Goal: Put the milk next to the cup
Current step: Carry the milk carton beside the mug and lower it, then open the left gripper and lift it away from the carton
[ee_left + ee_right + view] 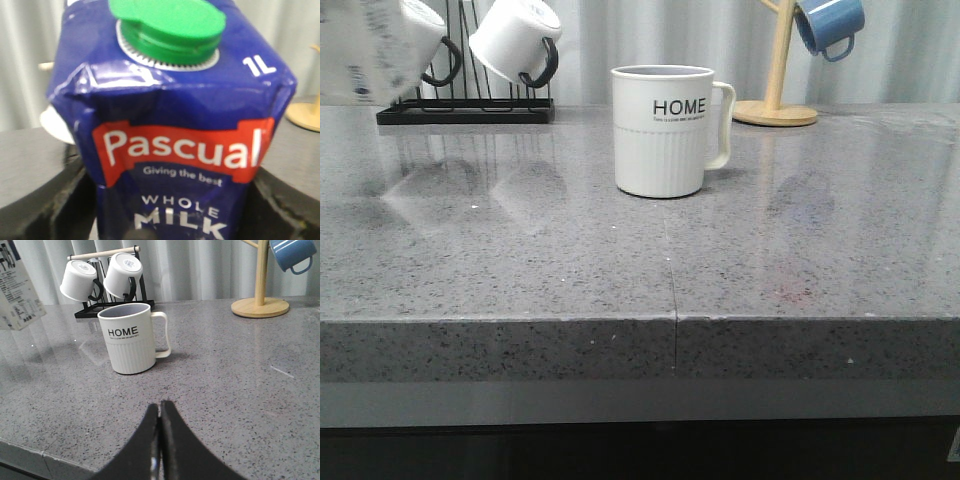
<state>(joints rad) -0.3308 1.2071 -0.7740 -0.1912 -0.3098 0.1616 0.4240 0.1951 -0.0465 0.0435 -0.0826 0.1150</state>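
Milk (175, 150) fills the left wrist view, a dark blue carton with a green screw cap (167, 25), a red "Pascual" banner and "WHOLE MILK" beneath, held aloft between the left gripper's (165, 235) dark fingers (45, 205), which flank its sides below the shoulder. In the front view the carton shows only as a blurred pale corner at the upper left edge (365, 50), raised off the counter (640, 270) and well apart from the cup.

A full litre carton would be heavy and top-tall; its card walls give under pressure and the coated surface looks slick, so a firm hold across the flat sides, below the folded shoulder, seems the safest, with a level, upright set-down.

Nearest in the right wrist view, the right gripper (159, 440) hangs low over the speckled grey counter with its fingertips pressed together, holding nothing.

Further on stands the cup (663, 130), cream, ribbed, lettered "HOME", upright at mid-counter, handle toward the robot's right, with bare counter on either side.

Beyond, two white mugs (515, 40) hang on a black rack (465, 110) at the left, and a blue mug (830, 25) hangs from a wooden tree (777, 100) at the right.
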